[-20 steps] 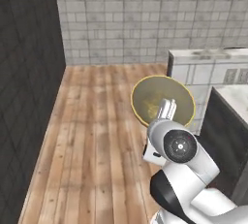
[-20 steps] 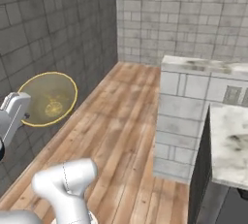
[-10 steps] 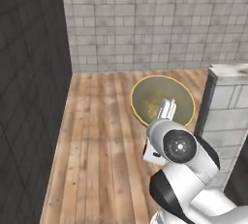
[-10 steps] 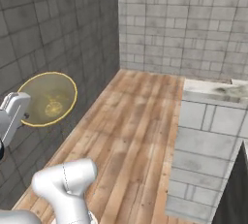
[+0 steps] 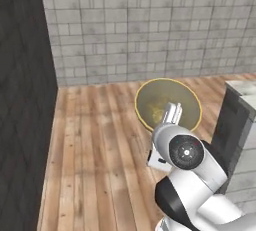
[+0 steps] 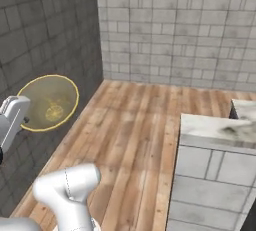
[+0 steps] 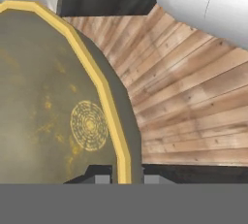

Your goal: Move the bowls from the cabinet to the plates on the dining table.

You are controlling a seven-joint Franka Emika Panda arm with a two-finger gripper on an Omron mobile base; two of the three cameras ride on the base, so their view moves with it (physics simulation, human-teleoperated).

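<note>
Gripper (image 7: 120,178) of mine is closed on the yellow rim of the tan bowl (image 7: 53,116), one finger on each side of the rim. I hold the bowl in the air, roughly level, so its hollow inside with a ringed mark in the middle faces my hand camera. From the left base view the bowl (image 5: 167,104) stands just beyond my wrist, above the wooden floor (image 5: 100,145). Further out, a grey tiled wall (image 5: 150,25) closes the room ahead, and a dark wall (image 6: 40,35) runs along my left. To my right stands a marble-topped counter (image 6: 220,130) with grey sides.
</note>
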